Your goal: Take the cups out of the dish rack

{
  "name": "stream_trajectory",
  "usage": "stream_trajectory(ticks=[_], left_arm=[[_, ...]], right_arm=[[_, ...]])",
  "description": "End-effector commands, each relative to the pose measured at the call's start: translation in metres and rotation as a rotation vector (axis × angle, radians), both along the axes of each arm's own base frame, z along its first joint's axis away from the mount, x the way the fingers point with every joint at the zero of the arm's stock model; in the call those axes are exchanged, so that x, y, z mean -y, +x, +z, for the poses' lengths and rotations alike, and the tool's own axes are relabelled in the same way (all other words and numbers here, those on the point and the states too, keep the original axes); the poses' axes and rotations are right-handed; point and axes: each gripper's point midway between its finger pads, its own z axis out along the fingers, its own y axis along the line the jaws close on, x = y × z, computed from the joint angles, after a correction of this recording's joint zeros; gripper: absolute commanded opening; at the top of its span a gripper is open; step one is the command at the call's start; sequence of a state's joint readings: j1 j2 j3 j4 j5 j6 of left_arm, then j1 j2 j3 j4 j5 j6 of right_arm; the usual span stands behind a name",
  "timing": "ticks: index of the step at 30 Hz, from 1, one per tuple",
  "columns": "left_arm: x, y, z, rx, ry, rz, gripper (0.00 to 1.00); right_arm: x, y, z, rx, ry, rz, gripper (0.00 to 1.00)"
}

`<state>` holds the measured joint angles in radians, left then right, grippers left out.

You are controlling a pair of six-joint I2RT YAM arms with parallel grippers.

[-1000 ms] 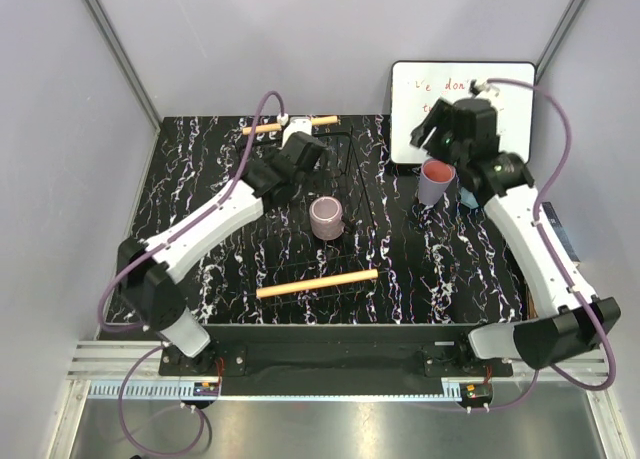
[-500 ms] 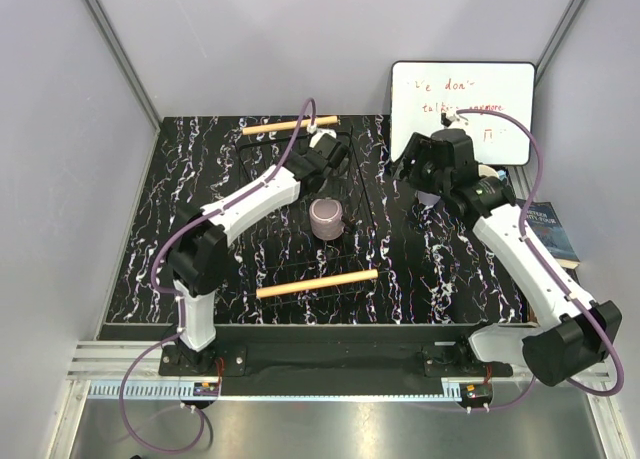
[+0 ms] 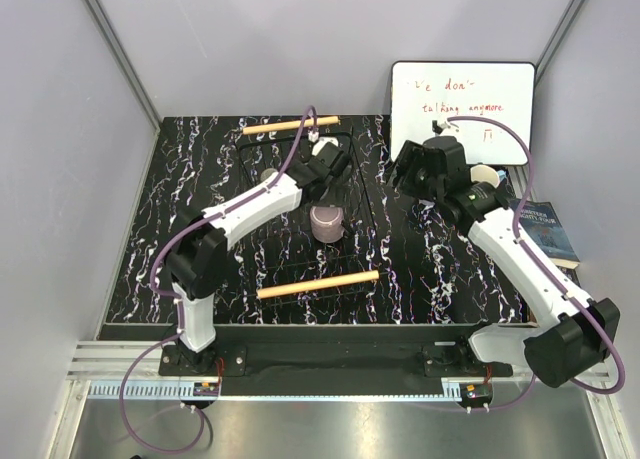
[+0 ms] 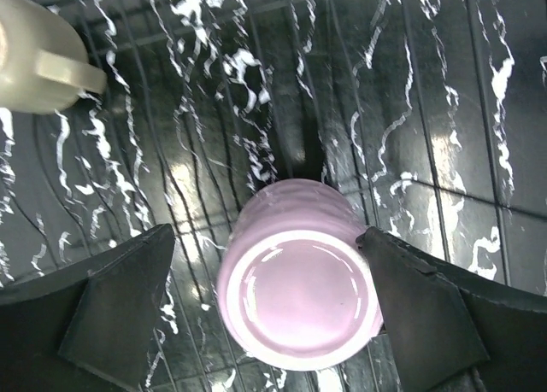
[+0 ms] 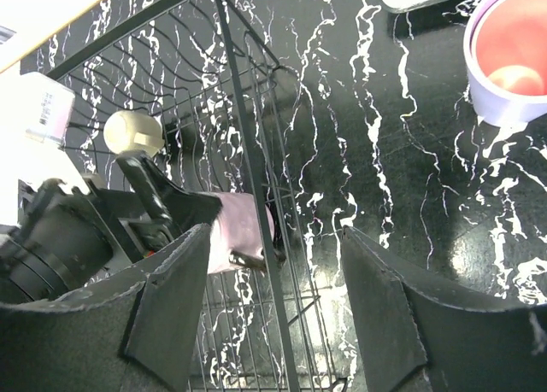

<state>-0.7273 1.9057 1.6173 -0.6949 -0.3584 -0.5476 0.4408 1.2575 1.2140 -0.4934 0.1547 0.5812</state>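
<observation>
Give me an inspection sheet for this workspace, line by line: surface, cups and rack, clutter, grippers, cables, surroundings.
Surface: black marbled table, no spills seen.
Job's things: dish rack holds a mauve-pink cup upside down and a pale mug; a lavender cup with coral pink inside stands off the rack.
Clutter: whiteboard with handwriting; book at the table's right edge.
Grippers: left gripper open, straddling the mauve-pink cup; right gripper open, empty.
Cables: purple cables along both arms, no snag seen.
Surroundings: grey walls.
</observation>
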Motion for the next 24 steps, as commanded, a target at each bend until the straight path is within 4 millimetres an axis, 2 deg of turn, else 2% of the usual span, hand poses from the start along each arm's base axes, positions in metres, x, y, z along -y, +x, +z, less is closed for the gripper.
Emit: stream_trajectory(ticks=[1,2,8,11,16,24], left_arm=[[0.010,-0.019,0.009,0.001,-0.050,-0.032,0.99],[0.007,-0.023,0.003,-0.008,-0.042,-0.030,0.99],[0.007,-0.022,0.021,0.037,-0.079,-0.027,0.99],[0.009,-0.031,0.020,0.022,-0.092,-0.039,0.99],[0.005,-0.053,0.000,-0.027,-0.075,-0.043,0.99],[0.013,-0.066,-0.021,-0.081,-0.058,-0.070,0.99]], right_arm=[[-0.008,0.000,0.011,0.042,0.027,0.012,0.70],[-0.008,0.000,0.010,0.042,0.026,0.011,0.70],[-0.012,-0.003,0.002,0.025,0.020,0.018,0.70],[-0.011,-0.005,0.000,0.023,0.016,0.014,0.70],[-0.007,-0.007,0.001,0.031,0.016,0.006,0.70],[-0.008,-0.009,-0.005,0.017,0.013,0.011,0.70]])
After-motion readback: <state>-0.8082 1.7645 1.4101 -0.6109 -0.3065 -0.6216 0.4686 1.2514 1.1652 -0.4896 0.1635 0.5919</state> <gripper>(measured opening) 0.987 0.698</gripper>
